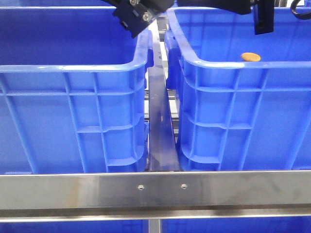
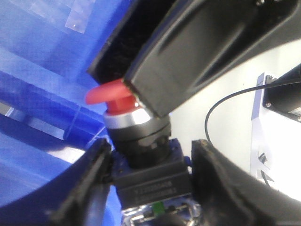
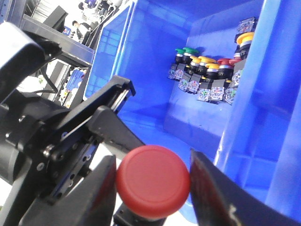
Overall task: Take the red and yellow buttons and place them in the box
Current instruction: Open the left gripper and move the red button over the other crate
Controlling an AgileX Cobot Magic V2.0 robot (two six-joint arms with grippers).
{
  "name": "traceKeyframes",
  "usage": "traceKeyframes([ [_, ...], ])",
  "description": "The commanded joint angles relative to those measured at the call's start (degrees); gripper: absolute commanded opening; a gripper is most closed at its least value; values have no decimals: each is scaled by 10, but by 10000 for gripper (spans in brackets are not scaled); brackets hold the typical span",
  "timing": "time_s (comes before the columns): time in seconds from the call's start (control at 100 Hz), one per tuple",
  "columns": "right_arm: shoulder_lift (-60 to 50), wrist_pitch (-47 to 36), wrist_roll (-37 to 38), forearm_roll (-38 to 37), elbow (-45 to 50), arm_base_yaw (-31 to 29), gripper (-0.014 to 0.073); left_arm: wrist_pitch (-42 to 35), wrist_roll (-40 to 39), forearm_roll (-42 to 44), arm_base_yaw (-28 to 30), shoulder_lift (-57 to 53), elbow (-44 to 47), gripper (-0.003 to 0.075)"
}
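Observation:
A red button, a red mushroom cap [image 3: 153, 181] on a metal collar and black switch body [image 2: 150, 181], is held by both grippers at once. My left gripper [image 2: 151, 149] is shut on the black body. My right gripper [image 3: 153, 162] is shut on the red cap [image 2: 110, 94]. An orange-yellow button cap [image 1: 251, 57] lies inside the right blue crate [image 1: 233, 97]. The left blue crate [image 1: 73, 97] shows no contents from the front. In the front view only black parts of the left arm [image 1: 138, 17] and right arm [image 1: 262, 19] show at the top edge.
In the right wrist view a blue crate [image 3: 155, 70] holds a cluster of several green, yellow and red buttons [image 3: 207, 75] in its far corner. A metal rail [image 1: 160, 121] runs between the crates and a steel crossbar [image 1: 155, 189] spans the front.

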Motion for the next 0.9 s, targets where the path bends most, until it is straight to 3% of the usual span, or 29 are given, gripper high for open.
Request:
traceKeyframes([
  [0.0, -15, 32, -5, 37, -18, 2, 234, -6, 0, -35, -5, -26, -17, 465],
  [0.05, -15, 32, -5, 37, -18, 2, 234, -6, 0, -35, -5, -26, -17, 565],
  [0.14, -15, 32, -5, 37, -18, 2, 234, -8, 0, -35, -5, -26, -17, 646],
  [0.45, -15, 34, -5, 37, -18, -18, 234, -4, -6, -35, -5, -28, -17, 652],
  [0.71, -15, 170, -4, 9, -18, -180, 234, 5, -6, -34, -5, -28, -17, 652],
  [0.89, -15, 111, -41, -17, -18, -310, 234, 5, -6, -41, -5, -28, -17, 652],
])
